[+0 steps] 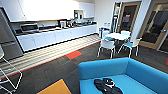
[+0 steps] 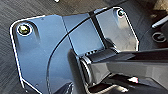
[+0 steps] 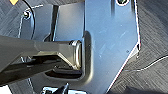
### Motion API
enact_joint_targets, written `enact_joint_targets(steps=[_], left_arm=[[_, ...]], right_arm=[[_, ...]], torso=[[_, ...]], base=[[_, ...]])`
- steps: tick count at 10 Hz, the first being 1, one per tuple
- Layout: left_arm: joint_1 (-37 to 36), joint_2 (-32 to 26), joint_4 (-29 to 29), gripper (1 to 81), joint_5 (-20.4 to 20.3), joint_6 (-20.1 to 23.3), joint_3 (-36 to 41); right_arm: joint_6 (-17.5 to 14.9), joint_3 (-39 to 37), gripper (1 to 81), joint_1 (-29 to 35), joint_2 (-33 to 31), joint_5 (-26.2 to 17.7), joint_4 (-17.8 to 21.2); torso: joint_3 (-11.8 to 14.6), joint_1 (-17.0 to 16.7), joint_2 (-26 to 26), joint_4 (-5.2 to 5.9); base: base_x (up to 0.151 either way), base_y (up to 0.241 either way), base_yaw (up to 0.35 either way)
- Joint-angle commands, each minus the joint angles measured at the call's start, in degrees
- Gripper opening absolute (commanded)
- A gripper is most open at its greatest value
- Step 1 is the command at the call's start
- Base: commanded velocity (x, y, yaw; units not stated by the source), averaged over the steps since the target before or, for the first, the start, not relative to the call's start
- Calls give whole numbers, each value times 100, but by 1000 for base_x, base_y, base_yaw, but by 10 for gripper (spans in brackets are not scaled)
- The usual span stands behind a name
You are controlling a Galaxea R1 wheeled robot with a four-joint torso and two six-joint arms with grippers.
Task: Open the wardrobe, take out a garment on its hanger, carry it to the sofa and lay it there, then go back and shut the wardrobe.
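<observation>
The garment (image 1: pixel 108 85) is lying crumpled on the seat of the sofa (image 1: pixel 100 68), near its front edge, so I judge the laying step is done. The step in hand seems to be returning to close the wardrobe. I cannot tell the state of either gripper's fingers.

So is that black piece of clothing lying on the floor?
No, the black garment lies crumpled on the seat of the blue sofa, not on the carpet.

Dark grey carpet (image 2: pixel 15 15) beneath robot's dark plate; thin black cable (image 2: pixel 53 51) curving across plate.
</observation>
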Motion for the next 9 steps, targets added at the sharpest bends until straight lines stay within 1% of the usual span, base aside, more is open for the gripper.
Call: enact_joint_targets(steps=[1,2,3,6,9], left_arm=[[-220,65,62,811,230,8,-79],[-220,197,62,811,230,8,-228],[-228,312,62,811,221,8,-397],[-220,330,71,811,221,8,-441],[-228,330,71,811,212,8,-441]], right_arm=[[-2,9,811,152,-1,-309,-35],[-2,9,811,152,-1,-309,-35],[-2,-8,811,134,-1,-309,-26],[-2,-8,811,108,-9,-300,-26],[-2,-8,811,108,-9,-300,-26]], torso=[[0,1,0,0],[0,1,0,0],[0,1,0,0],[0,1,0,0],[0,1,0,0]], base=[[0,0,327],[0,0,328],[0,254,0],[0,262,0],[0,0,352]])
